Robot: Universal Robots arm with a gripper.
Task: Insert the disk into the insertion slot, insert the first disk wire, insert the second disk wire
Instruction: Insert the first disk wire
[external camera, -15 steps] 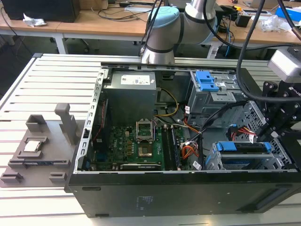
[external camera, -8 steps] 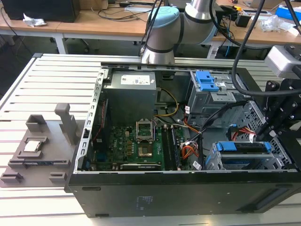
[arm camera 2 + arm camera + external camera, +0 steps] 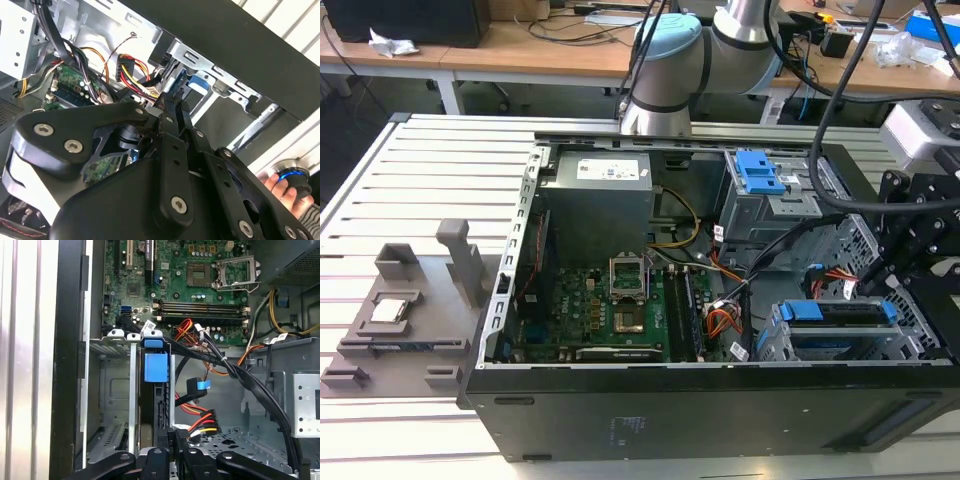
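The disk (image 3: 835, 312), in its bright blue frame, lies seated in the insertion slot (image 3: 820, 347), the low silver cage at the case's front corner on the exterior view's right. In the first wrist view the disk's blue frame end (image 3: 155, 367) sits inside the cage (image 3: 112, 390). My gripper (image 3: 172, 437) is at the disk's rear edge, fingers close together on the black plug of a disk wire (image 3: 184, 432) with red, yellow and black leads. The second wrist view shows the gripper (image 3: 169, 102) tips right by the blue frame (image 3: 192, 85), with the leads (image 3: 132, 67) running to them.
A taller grey cage with a blue latch (image 3: 760, 170) stands behind the slot. A thick black cable bundle (image 3: 250, 385) crosses beside the disk. The motherboard (image 3: 610, 310) and power supply (image 3: 595, 195) fill the case's left half in the exterior view. A hand (image 3: 285, 187) rests on a blue-lit knob outside the case.
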